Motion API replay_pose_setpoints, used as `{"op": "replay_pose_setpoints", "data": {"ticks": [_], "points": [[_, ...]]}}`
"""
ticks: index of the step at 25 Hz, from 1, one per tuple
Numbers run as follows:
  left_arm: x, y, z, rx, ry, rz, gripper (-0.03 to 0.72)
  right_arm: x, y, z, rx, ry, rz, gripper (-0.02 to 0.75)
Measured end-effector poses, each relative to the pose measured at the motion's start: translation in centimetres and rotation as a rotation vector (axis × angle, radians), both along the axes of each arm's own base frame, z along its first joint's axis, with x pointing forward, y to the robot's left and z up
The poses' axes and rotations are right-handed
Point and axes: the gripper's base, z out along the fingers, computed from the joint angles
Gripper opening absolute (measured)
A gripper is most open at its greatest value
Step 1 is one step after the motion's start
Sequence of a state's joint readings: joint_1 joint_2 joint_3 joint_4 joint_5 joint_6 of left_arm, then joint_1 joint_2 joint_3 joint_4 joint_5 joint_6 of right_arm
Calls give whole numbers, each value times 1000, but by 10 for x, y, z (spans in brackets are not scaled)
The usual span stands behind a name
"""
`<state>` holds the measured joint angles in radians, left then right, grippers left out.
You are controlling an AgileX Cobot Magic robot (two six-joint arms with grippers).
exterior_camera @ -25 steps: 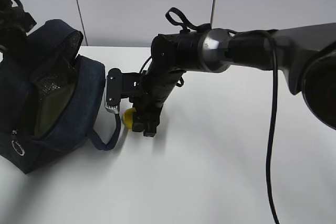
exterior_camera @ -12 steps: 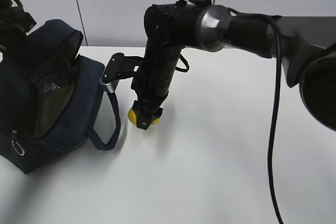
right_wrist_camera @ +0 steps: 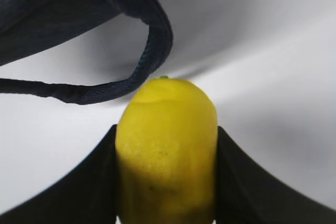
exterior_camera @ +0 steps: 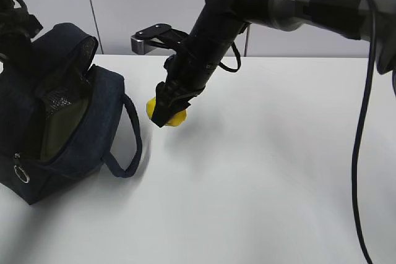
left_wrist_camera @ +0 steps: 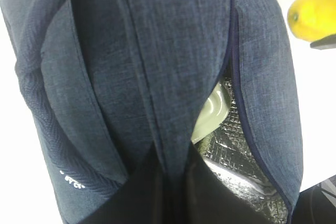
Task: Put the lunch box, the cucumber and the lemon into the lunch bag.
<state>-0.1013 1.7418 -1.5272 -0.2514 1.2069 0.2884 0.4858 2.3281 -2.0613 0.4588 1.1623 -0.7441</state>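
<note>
Right tool point(exterior_camera: 168, 115) of mine pinches the lemon point(exterior_camera: 172, 115) between both fingers, hanging above the white surface point(exterior_camera: 260, 171), just right of the lunch bag point(exterior_camera: 93, 122). One loop handle point(right_wrist_camera: 137, 56) lies under the fruit's tip. My left tool is pressed together, out of sight at the bag's top. Inside the open bag, the lunch box point(left_wrist_camera: 212, 111) shows its sage-green lid against the silver lining point(left_wrist_camera: 236, 156).

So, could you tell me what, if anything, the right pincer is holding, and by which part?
The right pincer holds the small bright yellow lemon, with one finger pressed against each of its long sides, lifted above the table.
</note>
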Motion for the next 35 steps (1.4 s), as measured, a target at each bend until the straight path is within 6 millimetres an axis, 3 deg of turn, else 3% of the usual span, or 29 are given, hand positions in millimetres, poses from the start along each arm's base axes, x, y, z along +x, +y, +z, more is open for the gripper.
{"op": "replay_pose_setpoints", "data": {"ticks": [4, 13, 19, 24, 29, 32, 35], "points": [[0, 0, 0, 0, 0, 0, 2, 2, -9, 7, 69, 74, -32, 327], [0, 0, 0, -5, 3, 0, 2, -14, 4, 51, 336, 149, -47, 327], [-1, -1, 0, -13, 8, 0, 2, -24, 26, 64, 458, 151, -35, 326], [-1, -1, 0, -17, 10, 0, 2, -36, 59, 66, 495, 69, -47, 326], [-1, -1, 0, -16, 11, -3, 2, -38, 86, 39, 502, 63, -103, 326], [-1, -1, 0, -17, 11, -2, 2, -34, 91, 17, 481, 83, -127, 326], [-1, -1, 0, -17, 11, -2, 2, -29, 92, 7, 480, 72, -159, 326]]}}
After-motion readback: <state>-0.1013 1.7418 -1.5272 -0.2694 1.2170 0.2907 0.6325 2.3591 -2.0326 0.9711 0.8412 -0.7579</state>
